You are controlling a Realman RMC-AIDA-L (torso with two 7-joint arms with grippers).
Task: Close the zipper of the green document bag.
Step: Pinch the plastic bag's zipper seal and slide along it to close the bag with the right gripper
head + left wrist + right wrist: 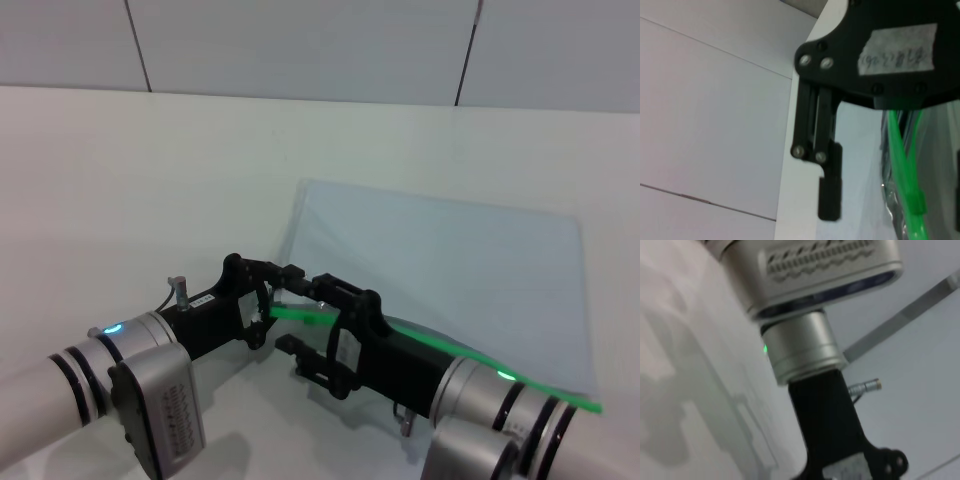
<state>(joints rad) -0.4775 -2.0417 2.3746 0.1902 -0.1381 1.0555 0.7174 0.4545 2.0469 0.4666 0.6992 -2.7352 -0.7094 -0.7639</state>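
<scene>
On the white table (150, 170), the green document bag (450, 270) is seen lying flat, its near long edge lifted, with the zipper (300, 313) running along that edge. At the zipper's left end, the left gripper (268, 297) and right gripper (315, 318) are positioned close together. The strip is met by both, but the right pair of jaws is not clamped, and whether the left pair is clamped cannot be told.

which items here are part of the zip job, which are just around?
Job:
- bag
- zipper, along the bag's near edge
- left gripper, at the zipper's left end
- right gripper, also at that end

Just around:
- table
- wall
</scene>
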